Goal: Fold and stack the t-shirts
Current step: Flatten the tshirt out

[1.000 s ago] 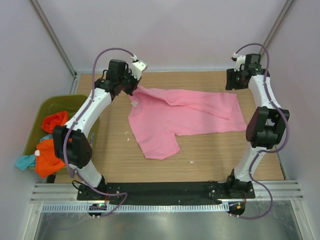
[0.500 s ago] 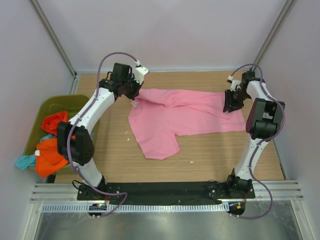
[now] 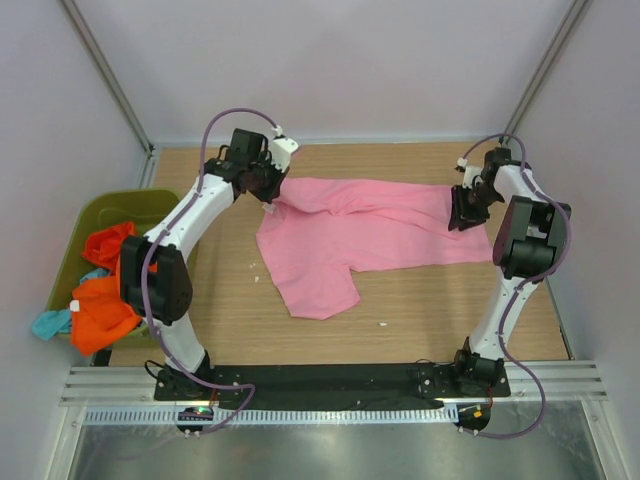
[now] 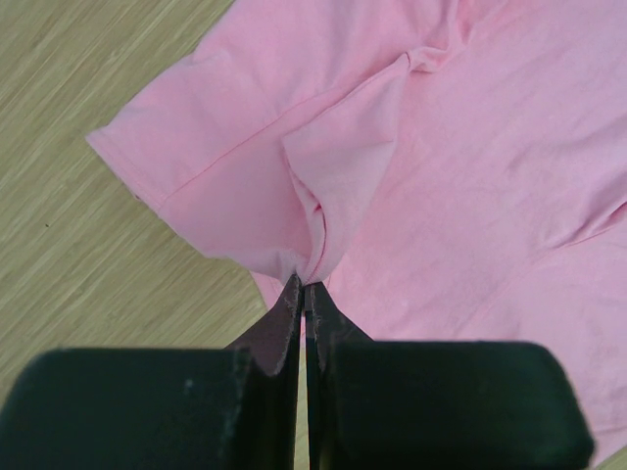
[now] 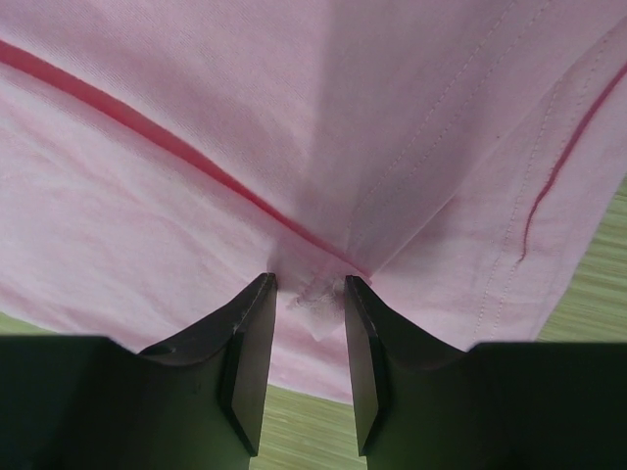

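In the bin (image 3: 112, 201), apparently orange shirts (image 3: 100, 312)

Bright pink t-shirt (image 3: 380, 235), pale woodgrain table (image 3: 430, 300), olive-green bin (image 3: 75, 235), orange t-shirt (image 3: 100, 315), teal t-shirt (image 3: 47, 323)

Right gripper (image 3: 466, 210) dropped from above pink shirt's (image 3: 370, 238) far-right corner onto its right edge, jaws narrowed onto cloth pinch. Left gripper (image 3: 270, 188) sank slightly, lowering shirt's lifted left corner.
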`<action>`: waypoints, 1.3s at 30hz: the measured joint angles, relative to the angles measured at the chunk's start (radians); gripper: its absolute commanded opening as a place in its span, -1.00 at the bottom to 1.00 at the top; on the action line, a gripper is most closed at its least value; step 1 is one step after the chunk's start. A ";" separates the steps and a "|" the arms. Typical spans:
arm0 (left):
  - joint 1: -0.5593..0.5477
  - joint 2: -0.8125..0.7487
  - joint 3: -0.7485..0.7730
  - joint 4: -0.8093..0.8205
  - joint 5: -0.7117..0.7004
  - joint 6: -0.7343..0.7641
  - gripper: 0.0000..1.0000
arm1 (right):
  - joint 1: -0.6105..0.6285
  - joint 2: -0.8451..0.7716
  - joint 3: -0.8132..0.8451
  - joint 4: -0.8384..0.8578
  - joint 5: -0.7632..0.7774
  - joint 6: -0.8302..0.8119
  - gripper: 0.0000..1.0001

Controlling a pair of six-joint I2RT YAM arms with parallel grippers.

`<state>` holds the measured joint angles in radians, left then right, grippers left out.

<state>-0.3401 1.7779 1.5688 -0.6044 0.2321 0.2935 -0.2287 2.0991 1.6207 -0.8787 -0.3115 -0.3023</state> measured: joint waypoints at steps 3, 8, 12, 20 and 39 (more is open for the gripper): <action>0.000 0.004 0.000 0.000 0.000 -0.001 -1.00 | 0.000 0.000 -0.001 0.003 0.012 -0.003 -0.20; 0.000 0.009 0.000 0.000 0.000 -0.003 -1.00 | -0.004 0.000 0.000 0.010 0.038 -0.004 -0.24; -0.001 0.009 0.003 0.000 0.000 -0.003 -1.00 | -0.011 0.004 0.000 0.016 0.051 -0.005 -0.55; -0.008 0.010 0.017 0.000 -0.001 -0.002 -1.00 | -0.016 0.013 0.000 0.019 0.052 -0.007 -0.98; 0.002 -0.009 0.335 -0.006 -0.163 0.107 -1.00 | -0.017 -0.318 0.317 0.046 0.153 0.007 -0.97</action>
<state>-0.3382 1.7691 1.9034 -0.6106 0.0696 0.4007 -0.2455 1.7813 1.9381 -0.8326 -0.1581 -0.2955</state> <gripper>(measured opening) 0.004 0.034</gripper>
